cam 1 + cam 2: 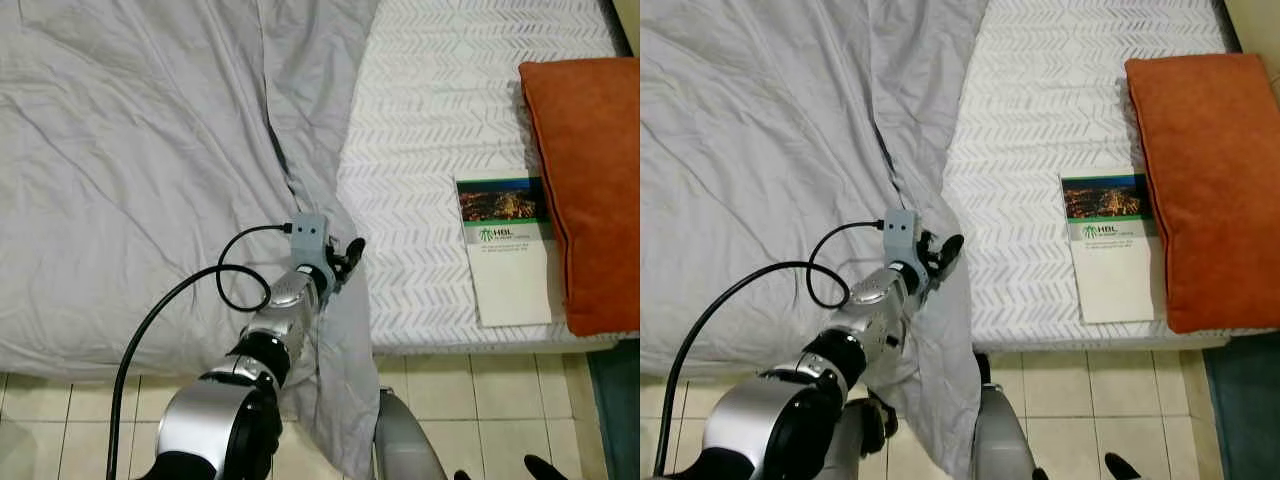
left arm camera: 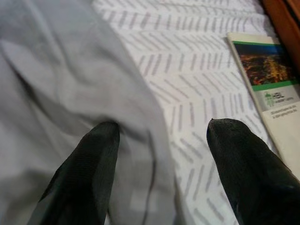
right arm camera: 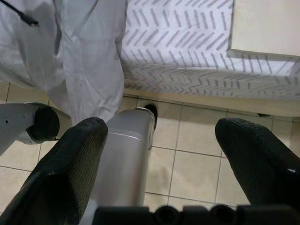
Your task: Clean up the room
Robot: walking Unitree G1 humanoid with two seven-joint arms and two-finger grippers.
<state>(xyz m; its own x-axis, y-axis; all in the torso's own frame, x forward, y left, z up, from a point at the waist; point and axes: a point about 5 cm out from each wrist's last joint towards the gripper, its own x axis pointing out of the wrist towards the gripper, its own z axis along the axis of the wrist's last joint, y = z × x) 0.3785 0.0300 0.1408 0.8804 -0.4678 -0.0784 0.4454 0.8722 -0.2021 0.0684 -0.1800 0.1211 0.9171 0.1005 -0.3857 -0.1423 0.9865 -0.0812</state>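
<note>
Left gripper spread wide over the edge of the grey blanket, one finger touching the fold. Booklet off to its right. Best to push lower, then pinch the fold firmly. Right gripper spread too, hanging above the floor tiles.

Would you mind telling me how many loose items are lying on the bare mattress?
2. A booklet lies near the mattress's front edge, and an orange pillow lies beside it on the right. The grey sheet may hide more.
</note>
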